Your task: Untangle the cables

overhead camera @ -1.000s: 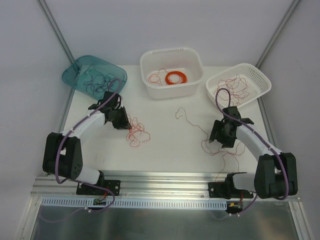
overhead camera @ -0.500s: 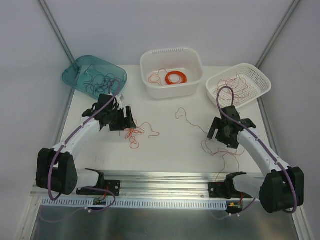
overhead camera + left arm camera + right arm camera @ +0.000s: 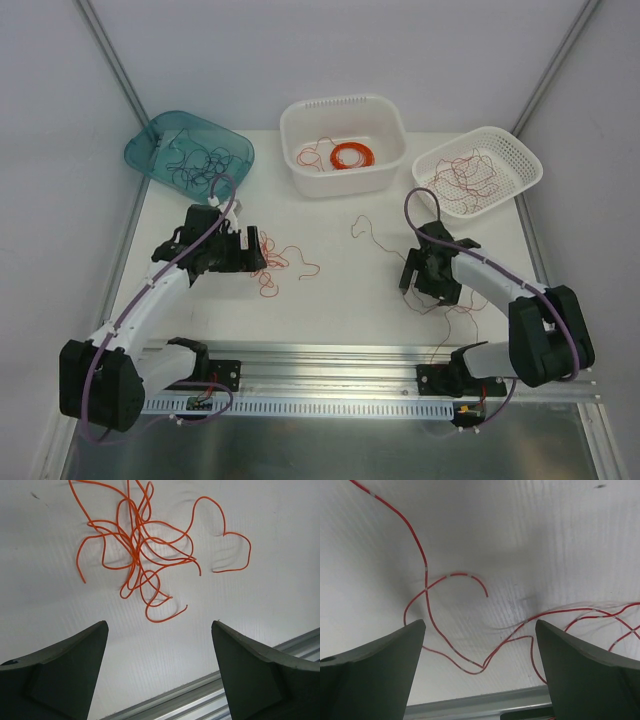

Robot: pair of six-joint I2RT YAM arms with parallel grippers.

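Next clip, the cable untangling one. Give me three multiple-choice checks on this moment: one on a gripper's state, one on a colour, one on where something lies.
1. Near the orange cable tangle, the left gripper is:
A) shut on it
B) open, holding nothing
C) out of view

2. The left bin is:
A) white
B) black
C) teal

3. The wound orange coil lies:
A) in the middle white tub
B) in the left bin
C) between the left gripper's fingers

Key:
1 B: the left wrist view shows its fingers wide apart, with the tangle lying ahead of them.
2 C: its walls are see-through teal in the top view.
3 A: the ring sits on that tub's floor.
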